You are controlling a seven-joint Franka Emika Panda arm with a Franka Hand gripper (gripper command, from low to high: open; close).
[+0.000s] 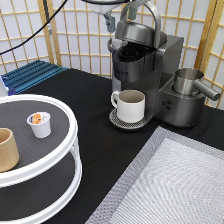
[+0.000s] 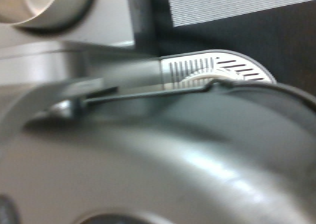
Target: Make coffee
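a: one pod [image 1: 39, 123] sits on the top tier of the white stand [image 1: 70, 131], at about eight o'clock in the exterior view, foil up, untouched.

b: and the gripper [image 1: 120, 11]?

a: at twelve o'clock, right at the top edge, over the raised lid [image 1: 136, 33] of the coffee machine [image 1: 150, 75]. i cannot tell how its fingers stand; they are cut off by the edge.

b: so the pod is well apart from it?

a: yes, far off toward seven o'clock from the gripper, with the black table [image 1: 100, 150] between.

b: anything beside the pod?

a: a tan cup [image 1: 7, 149] near it at eight o'clock, on the same tier. a white mug [image 1: 130, 105] stands on the machine's drip tray, under the spout. a steel jug [image 1: 189, 82] sits at three o'clock of the machine.

b: the wrist view?

a: close grey curve of the lid, with the drip grille [image 2: 207, 70] beyond it.
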